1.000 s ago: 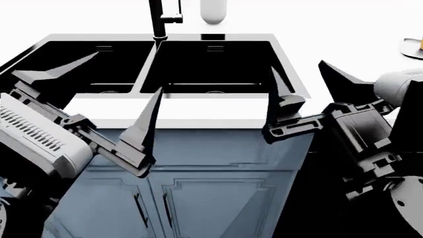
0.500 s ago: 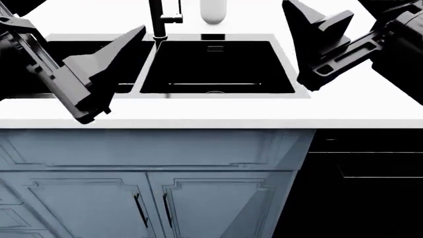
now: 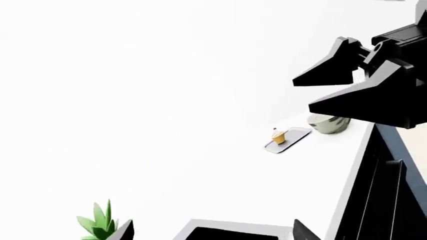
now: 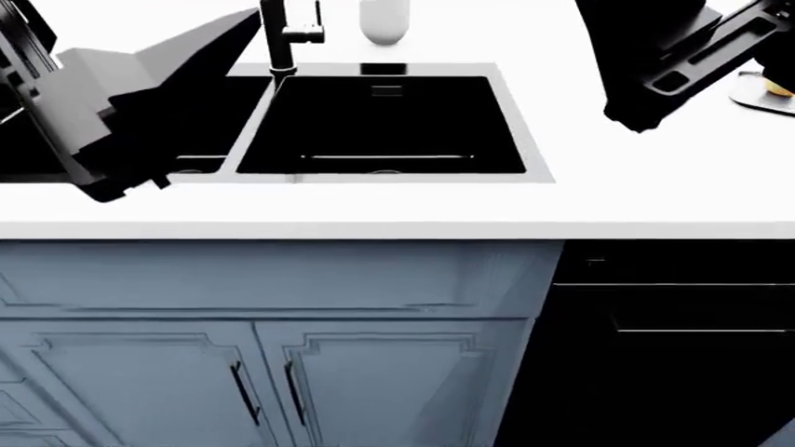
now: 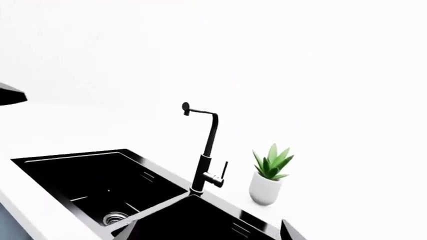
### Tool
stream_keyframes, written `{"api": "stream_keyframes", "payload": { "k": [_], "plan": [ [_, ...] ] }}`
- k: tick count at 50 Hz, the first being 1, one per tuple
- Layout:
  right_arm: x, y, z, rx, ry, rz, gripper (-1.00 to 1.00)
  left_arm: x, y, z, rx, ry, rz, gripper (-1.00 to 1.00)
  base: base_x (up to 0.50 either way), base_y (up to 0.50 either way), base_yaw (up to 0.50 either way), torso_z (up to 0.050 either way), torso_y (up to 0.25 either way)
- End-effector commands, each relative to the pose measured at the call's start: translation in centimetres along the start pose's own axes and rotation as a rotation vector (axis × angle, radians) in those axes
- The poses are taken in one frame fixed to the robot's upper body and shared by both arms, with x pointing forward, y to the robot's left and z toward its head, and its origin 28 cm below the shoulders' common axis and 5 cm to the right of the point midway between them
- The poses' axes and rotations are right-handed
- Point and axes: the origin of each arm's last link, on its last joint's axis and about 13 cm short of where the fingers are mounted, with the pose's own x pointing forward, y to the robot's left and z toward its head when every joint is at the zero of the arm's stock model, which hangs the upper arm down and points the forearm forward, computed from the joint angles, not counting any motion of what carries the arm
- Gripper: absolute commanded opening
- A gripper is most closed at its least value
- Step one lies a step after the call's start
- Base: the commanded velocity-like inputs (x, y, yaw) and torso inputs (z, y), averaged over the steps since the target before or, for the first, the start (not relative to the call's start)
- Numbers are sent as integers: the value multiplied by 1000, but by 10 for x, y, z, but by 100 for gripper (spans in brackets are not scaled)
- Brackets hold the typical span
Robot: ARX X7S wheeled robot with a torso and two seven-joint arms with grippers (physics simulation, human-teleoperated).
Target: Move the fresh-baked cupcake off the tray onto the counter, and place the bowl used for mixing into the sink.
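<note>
The cupcake (image 3: pixel 279 135), yellow-wrapped with a red cherry, stands on the silver tray (image 3: pixel 291 140), far along the white counter (image 3: pixel 200 165). The off-white bowl (image 3: pixel 328 124) sits just beyond the tray. In the head view only the tray's edge (image 4: pixel 758 95) shows at the far right. The black sink (image 4: pixel 372 121) lies in front of me. My left gripper (image 3: pixel 212 233) is open and empty above the sink, its finger (image 4: pixel 186 65) over the left basin. My right gripper (image 5: pixel 207 234) is open and empty, raised over the counter right of the sink, its finger (image 4: pixel 634 56) dark against the counter.
A black faucet (image 4: pixel 279 37) rises behind the sink's divider. A white pot with a green plant (image 5: pixel 267 180) stands on the counter beside it. Blue-grey cabinet doors (image 4: pixel 249 372) and a black appliance front (image 4: pixel 671 335) are below the counter edge.
Both arms have risen from below the counter edge to above it and spread outward. The head view has shifted slightly right.
</note>
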Motion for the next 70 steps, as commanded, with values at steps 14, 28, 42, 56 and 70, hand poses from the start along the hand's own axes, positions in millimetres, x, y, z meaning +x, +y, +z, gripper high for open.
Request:
{"api": "stream_keyframes", "payload": {
  "k": [14,28,42,56,70],
  "plan": [
    [0,-3,-4,-8,16,-4,100,1,-2,2,-13,-8,-33,100,-47,-500,0,0,0],
    [1,-2,-5,11,26,0,100,1,-3,0,-10,-2,-41,100,-3,-500,0,0,0],
    [1,-1,-4,10,18,7,100,1,-3,1,-6,-6,-39,100,17,-500,0,0,0],
    [3,-1,-3,8,10,21,100,0,-3,1,-13,3,-47,100,61,-500,0,0,0],
    [5,1,-1,7,-6,40,100,-1,-5,2,-18,8,-53,100,160,-476,0,0,0]
  ]
}}
